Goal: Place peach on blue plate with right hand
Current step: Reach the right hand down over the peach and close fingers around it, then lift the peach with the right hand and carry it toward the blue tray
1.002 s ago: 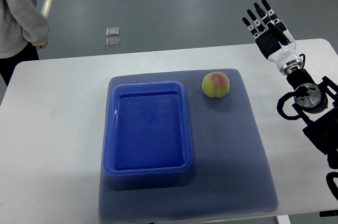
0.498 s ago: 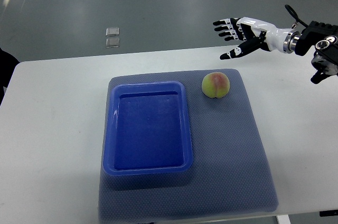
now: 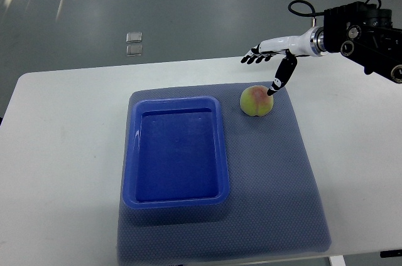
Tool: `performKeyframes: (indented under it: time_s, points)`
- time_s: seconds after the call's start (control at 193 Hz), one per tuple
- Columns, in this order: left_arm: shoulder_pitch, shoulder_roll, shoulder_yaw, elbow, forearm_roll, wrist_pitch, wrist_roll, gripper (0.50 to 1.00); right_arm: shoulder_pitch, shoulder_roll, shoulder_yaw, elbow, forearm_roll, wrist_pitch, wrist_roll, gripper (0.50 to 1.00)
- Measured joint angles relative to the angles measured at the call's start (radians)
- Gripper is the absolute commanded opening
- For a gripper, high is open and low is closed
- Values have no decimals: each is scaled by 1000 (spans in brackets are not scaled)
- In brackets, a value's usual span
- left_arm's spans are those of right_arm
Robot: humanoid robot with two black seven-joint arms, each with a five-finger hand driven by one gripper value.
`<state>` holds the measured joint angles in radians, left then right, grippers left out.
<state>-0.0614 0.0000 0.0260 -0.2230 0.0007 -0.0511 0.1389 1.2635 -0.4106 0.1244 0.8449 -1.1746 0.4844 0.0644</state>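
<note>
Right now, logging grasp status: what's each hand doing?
Right hand: open, holding nothing, above the peach.
Left hand: not in view.

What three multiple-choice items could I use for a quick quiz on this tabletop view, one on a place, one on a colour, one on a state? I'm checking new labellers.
1. Where does the round yellow-red peach lie?
A. inside the tray
B. on the grey textured mat, right of the tray's far corner
C. on the bare white table

2. What colour is the rectangular plastic tray?
A. blue
B. green
C. red

3. What is the state of the right hand?
A. closed around the peach
B. fingers spread, holding nothing, above the peach
C. resting flat in the tray

Answers:
1 B: the peach sits on the mat beside the tray's rim.
2 A: the rim and floor are blue.
3 B: the fingers are extended, and only the thumb tip reaches down near the peach.
</note>
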Motion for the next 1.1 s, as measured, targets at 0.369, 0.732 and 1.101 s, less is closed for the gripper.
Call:
performKeyframes:
  time_s: [0.369,0.732,1.101]
  points:
    - [0,0,0,0,2,-1,1,1000,-48,73,-66,-61,-3,-110,-1,928]
    - [0,0,0,1,1,-1,1,1000,-112,109,-72,-104,-54,-170,0,899]
    - [0,0,0,1,0,-1,1,1000,-149,122,-72,-130,-56,-210,-2,584]
